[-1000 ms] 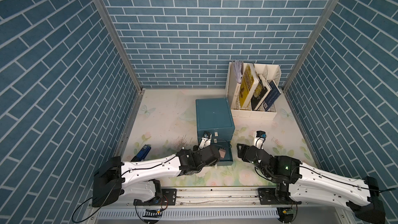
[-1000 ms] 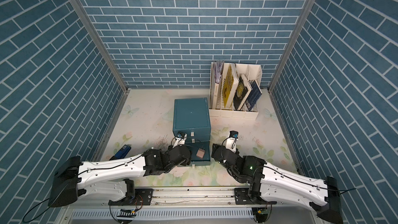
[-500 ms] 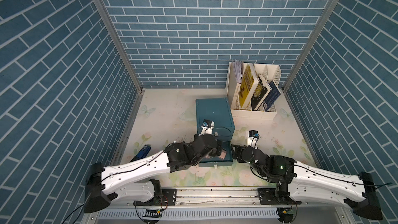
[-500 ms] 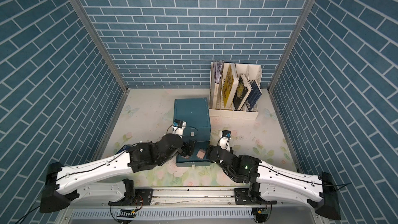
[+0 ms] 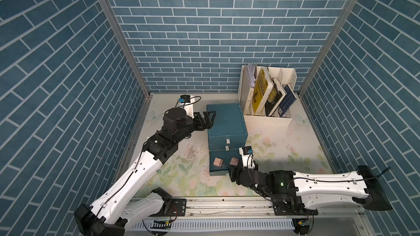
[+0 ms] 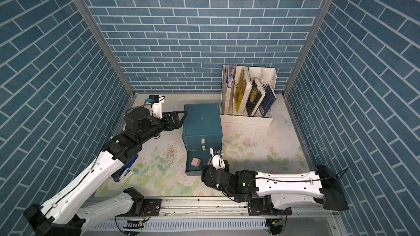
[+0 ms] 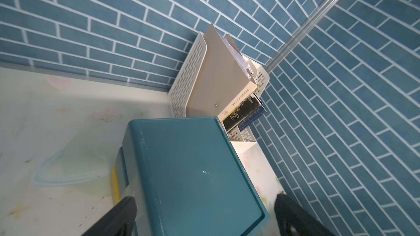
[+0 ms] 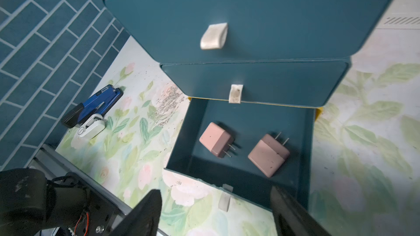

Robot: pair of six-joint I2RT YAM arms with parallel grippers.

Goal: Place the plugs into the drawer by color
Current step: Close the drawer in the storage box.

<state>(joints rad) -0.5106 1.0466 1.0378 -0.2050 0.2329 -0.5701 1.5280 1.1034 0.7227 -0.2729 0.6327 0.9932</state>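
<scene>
Plugs in dusty pink, two of them, lie inside the pulled-out bottom drawer [image 8: 305,155] of the dark teal chest [image 5: 226,119]. In the right wrist view one pink plug [image 8: 217,139] rests on its side with its prongs pointing at its neighbour. The other pink plug [image 8: 269,154] sits just beside it, apart from it, with its prongs aimed toward the back of the chest. Both show in a top view as well, at [image 5: 218,162] and [image 5: 234,161]. The two drawers above look shut, each with a white tab pull, the top tab [image 8: 213,36] and the middle tab [image 8: 236,93].

The right pincer [image 8: 216,190] hangs in front of the open drawer with its jaws spread wide and nothing in them. The drawer's own tab [image 8: 225,198] shows between the two dark fingers [image 8: 150,207].

The left pincer [image 5: 209,119] is up at the chest's left side near the top edge. It is also gaping wide and empty. In the left wrist view its fingers [image 7: 122,219] frame a corner of the chest top. Whether they touch the chest I cannot tell.

A white slatted book rack [image 5: 266,116] with leaning books stands just right of the chest. A blue-and-black gadget [image 8: 95,107] lies at the left side of the floral surface [image 5: 181,173].
</scene>
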